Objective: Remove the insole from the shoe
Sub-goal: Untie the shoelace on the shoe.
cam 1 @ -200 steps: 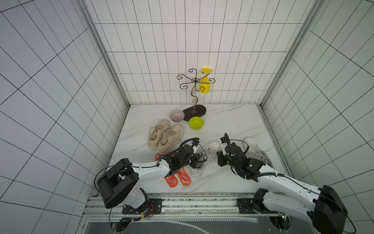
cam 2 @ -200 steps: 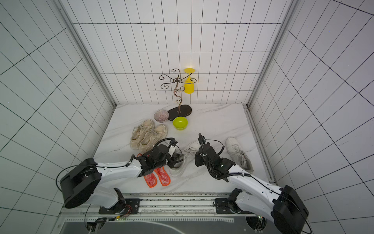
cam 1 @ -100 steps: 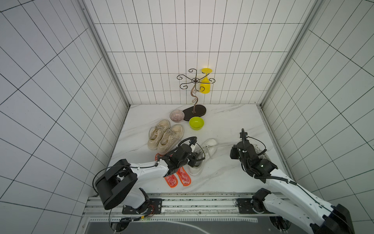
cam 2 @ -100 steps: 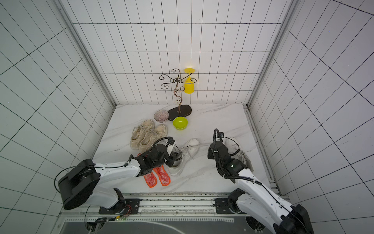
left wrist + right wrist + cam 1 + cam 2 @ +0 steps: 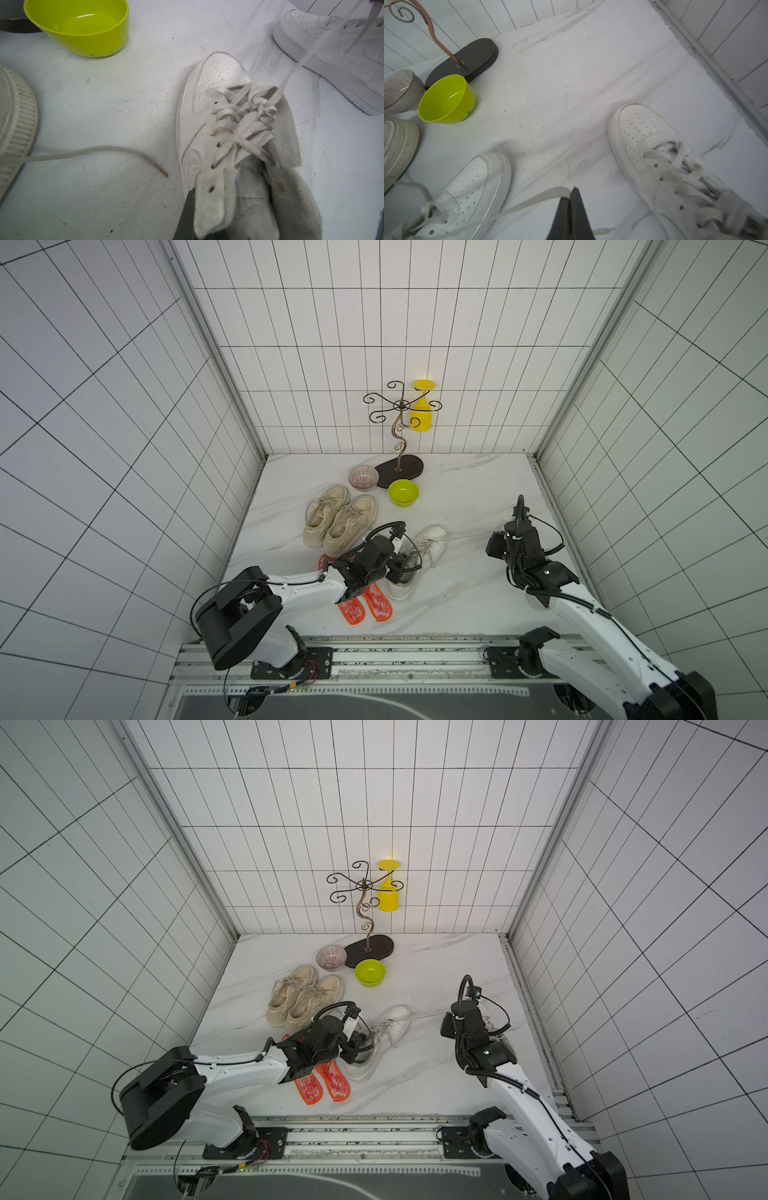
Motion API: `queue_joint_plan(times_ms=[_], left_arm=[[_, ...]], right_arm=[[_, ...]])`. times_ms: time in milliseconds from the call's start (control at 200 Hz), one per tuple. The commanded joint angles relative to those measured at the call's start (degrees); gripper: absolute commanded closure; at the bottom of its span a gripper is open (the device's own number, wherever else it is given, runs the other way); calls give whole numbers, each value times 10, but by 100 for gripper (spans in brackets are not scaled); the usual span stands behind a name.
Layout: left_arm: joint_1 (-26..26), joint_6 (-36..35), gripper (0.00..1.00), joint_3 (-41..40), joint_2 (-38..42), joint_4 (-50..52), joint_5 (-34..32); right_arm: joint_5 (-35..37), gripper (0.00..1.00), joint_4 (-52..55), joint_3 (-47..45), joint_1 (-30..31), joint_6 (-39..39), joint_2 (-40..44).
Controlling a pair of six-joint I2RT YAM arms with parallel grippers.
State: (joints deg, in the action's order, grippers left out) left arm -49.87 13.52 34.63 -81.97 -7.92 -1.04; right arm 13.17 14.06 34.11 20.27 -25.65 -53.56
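A white high-top shoe (image 5: 430,541) (image 5: 392,1023) (image 5: 218,87) lies mid-table with its laces loosened. My left gripper (image 5: 405,568) (image 5: 360,1046) (image 5: 205,207) is shut on its fleecy eyelet flap at the opening; one dark finger (image 5: 187,212) shows outside the flap, the other is hidden inside. My right gripper (image 5: 492,545) (image 5: 446,1025) (image 5: 571,192) is shut on the end of the shoe's lace (image 5: 529,201) (image 5: 311,56), stretched out to the shoe's right. The insole inside this shoe is hidden.
Two orange-red insoles (image 5: 365,605) (image 5: 322,1085) lie flat by the left arm. A second white shoe (image 5: 664,166) (image 5: 332,52) sits under the right arm. Beige sneakers (image 5: 340,520), a lime bowl (image 5: 403,492), a striped bowl (image 5: 363,477) and a wire stand (image 5: 399,466) stand further back.
My right gripper has drawn away from the shoe toward the right wall with the lace, which now runs stretched. The left gripper has kept its hold on the shoe.
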Motion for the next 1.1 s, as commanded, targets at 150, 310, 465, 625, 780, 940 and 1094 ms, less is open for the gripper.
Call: queue_joint_plan(times_ms=[150,310,465,625,780,940,1094], left_arm=[[-40,-48,100,1,6,-10,54],[-41,-46,100,3,5,-10,42],[-40,-34,100,2,9,-4,-9],[-31,-20,100,-5,16,-5,-47],[-11,-4,100,-8,16,-2,-56],[9,6,100,-18,25,-6,-48],[9,8,100,-19,27,-4,-51]], right_arm=[[-109,100,-38,120,-2,31,-116],[-138,66,-9,150,3,44,-144],[-104,46,6,129,26,57,-117],[-136,50,-3,104,90,77,-77],[-176,55,-27,78,150,58,-72],[-211,61,-58,52,188,48,-83],[-225,62,-75,36,206,40,-105]])
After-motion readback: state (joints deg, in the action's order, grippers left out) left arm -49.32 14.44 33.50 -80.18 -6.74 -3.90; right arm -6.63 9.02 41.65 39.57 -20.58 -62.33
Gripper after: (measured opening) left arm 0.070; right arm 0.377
